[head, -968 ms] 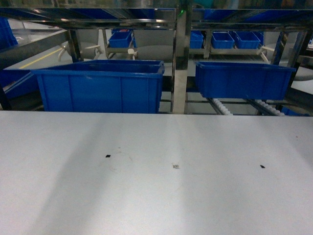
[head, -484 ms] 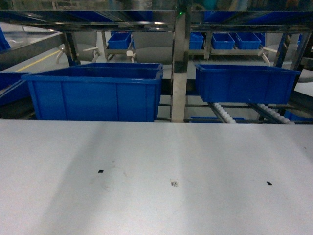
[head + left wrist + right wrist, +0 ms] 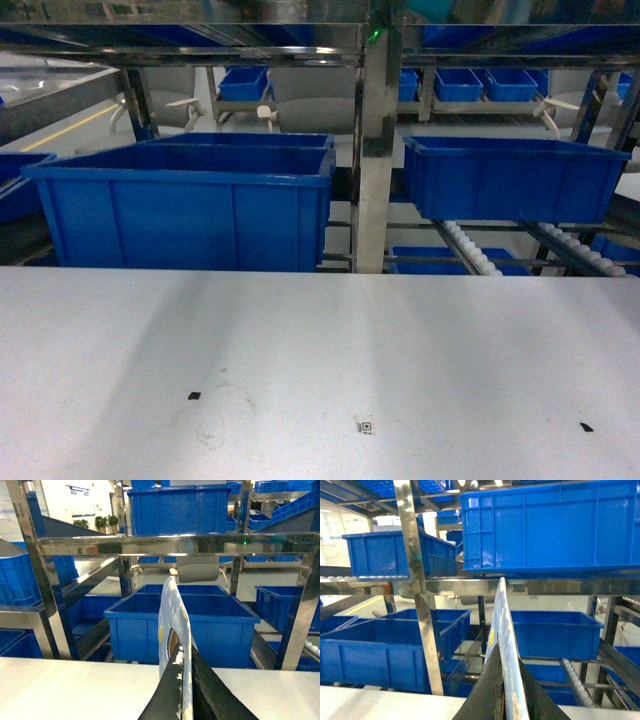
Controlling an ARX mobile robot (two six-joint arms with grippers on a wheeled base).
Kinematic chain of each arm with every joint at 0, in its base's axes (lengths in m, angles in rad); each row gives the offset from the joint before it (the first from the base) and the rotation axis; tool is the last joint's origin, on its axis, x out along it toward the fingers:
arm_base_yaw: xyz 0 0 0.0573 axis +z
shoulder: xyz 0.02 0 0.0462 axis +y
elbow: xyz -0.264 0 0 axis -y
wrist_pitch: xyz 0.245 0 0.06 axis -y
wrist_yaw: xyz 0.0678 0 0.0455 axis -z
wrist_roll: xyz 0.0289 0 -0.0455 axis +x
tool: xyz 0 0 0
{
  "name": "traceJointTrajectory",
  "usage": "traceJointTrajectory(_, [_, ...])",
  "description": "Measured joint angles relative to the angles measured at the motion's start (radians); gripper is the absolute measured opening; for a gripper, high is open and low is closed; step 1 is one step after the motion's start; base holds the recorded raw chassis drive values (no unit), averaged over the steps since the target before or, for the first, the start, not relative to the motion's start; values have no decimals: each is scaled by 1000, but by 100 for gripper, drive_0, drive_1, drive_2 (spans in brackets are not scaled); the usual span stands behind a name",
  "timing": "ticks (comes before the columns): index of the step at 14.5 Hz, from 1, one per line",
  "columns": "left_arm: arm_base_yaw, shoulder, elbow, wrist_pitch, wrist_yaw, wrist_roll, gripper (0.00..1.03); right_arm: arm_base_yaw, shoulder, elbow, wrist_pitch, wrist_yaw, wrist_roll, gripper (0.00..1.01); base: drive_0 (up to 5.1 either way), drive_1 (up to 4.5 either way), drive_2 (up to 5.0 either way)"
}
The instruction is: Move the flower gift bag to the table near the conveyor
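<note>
The flower gift bag shows edge-on in the left wrist view as a thin pale blue-white sheet with a yellow spot, and my left gripper is shut on it. In the right wrist view the same bag's edge rises between the black fingers of my right gripper, also shut on it. Both grippers hang above the white-grey table, which carries a small QR sticker. Past the table's far edge stands the conveyor, with white roller lanes. Neither the bag nor a gripper appears in the head view.
A large blue bin sits on the rack at the left, and another blue bin at the right. A steel post stands between them. Small black marks dot the tabletop. More blue bins fill the upper shelves.
In the head view the table's far edge, the bins and the QR sticker have slid down the picture and the bins look larger; the rack is nearer.
</note>
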Motion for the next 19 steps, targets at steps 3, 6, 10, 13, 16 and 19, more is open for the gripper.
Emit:
traceJointTrajectory(3, [0,0,0,0,0,0,2,9,71,-57,116,-62,-10,2,0,0,0])
traceJointTrajectory(6, [0,0,0,0,0,0,2,67,244,-76,300,-64,-21,2,0,0,0])
traceJointTrajectory(10, [0,0,0,0,0,0,2,123,579,-69,545,-56,-71,2,0,0,0])
traceJointTrajectory(13, [0,0,0,0,0,0,2,146,790,-13,659,-47,-109,2,0,0,0])
traceJointTrajectory(16, [0,0,0,0,0,0,2,168,965,27,689,-59,-148,2,0,0,0])
traceJointTrajectory(19, [0,0,0,0,0,0,2,196,1065,74,667,-72,-170,2,0,0,0])
